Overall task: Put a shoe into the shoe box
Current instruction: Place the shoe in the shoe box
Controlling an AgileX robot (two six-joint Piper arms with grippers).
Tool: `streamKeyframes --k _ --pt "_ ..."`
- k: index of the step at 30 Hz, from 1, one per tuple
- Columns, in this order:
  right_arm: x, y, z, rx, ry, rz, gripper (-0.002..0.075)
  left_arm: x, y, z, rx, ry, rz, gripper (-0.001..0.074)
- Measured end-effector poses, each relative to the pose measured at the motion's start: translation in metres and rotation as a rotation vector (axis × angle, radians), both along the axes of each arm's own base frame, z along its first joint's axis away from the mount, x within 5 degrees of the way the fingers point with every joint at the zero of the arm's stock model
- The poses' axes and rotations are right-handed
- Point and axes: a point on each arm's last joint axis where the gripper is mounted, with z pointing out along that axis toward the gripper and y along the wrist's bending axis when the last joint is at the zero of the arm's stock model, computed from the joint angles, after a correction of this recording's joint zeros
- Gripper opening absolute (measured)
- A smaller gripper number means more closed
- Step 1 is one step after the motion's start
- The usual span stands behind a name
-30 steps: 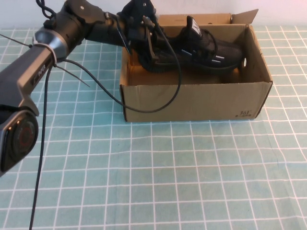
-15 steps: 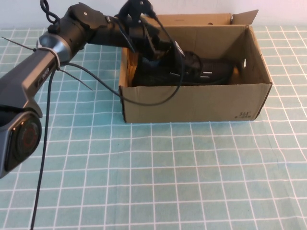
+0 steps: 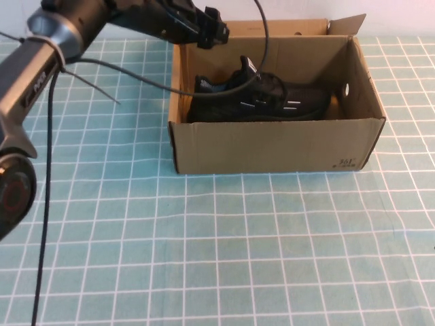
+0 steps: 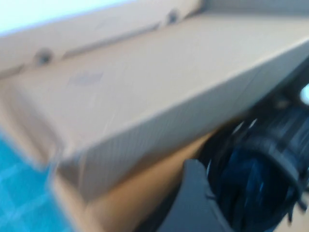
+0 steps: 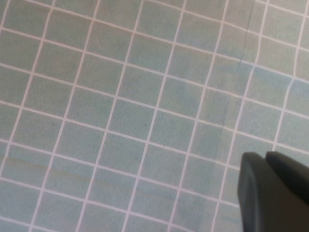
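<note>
With the shoe (image 3: pixel 258 100) lying inside the shoe box (image 3: pixel 272 146), nothing is gripping it. It sits on its sole on the box floor, toe toward the robot's right, heel toward the left wall, pushed up near the front wall. White dash marks show on its side, white tongue logo visible at the collar.

Left tool (image 3: pixel 212 32) is above the box's rear-left corner, over the rim and clear of the shoe. Fingers parted, holding nothing. A black cable (image 3: pixel 204 87) from the left arm (image 3: pixel 47 51) droops across the left wall and over the heel end of the shoe.

The left wrist view is blurred: brown cardboard of the box (image 4: pixel 120 92) up close, shoe (image 4: pixel 260 179) dark below it, one dark finger (image 4: pixel 193 203) in the foreground.

Right tool (image 5: pixel 273 191): only seen in the right wrist view, dark fingers pressed together, closed on nothing, above bare counter (image 5: pixel 120 106). It is out of the high view.

The box stands on the counter (image 3: pixel 238 244), covered with a teal grid-pattern cloth. Flaps up, one rear-right flap angled outward. Small black print on the front wall near the right corner, round hole visible on the right wall.
</note>
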Motion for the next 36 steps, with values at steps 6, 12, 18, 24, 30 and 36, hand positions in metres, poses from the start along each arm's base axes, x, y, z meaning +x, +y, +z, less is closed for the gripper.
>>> streamKeyframes --k 6,12,18,24,30,36 --pt "0.001 0.000 -0.002 -0.017 -0.010 0.027 -0.0009 -0.018 -0.020 0.005 0.161 0.045 0.095 0.0434" --pt "0.000 0.001 -0.002 -0.019 -0.009 0.040 -0.0009 -0.012 -0.027 -0.007 0.188 0.011 0.114 0.0433" --pt "0.000 0.001 -0.002 -0.015 -0.006 0.043 -0.0009 -0.003 -0.027 -0.032 0.254 0.027 0.121 0.0433" --pt "-0.001 0.003 -0.002 0.000 0.005 0.046 -0.0009 0.002 -0.028 -0.050 0.291 0.043 0.122 0.0433" --pt "-0.001 0.003 -0.002 0.009 0.012 0.048 -0.0009 0.005 -0.027 -0.057 0.312 0.034 0.124 0.0430" --pt "-0.001 0.003 -0.002 0.011 0.013 0.048 -0.0009 0.007 -0.026 -0.058 0.329 0.027 0.143 0.0400"
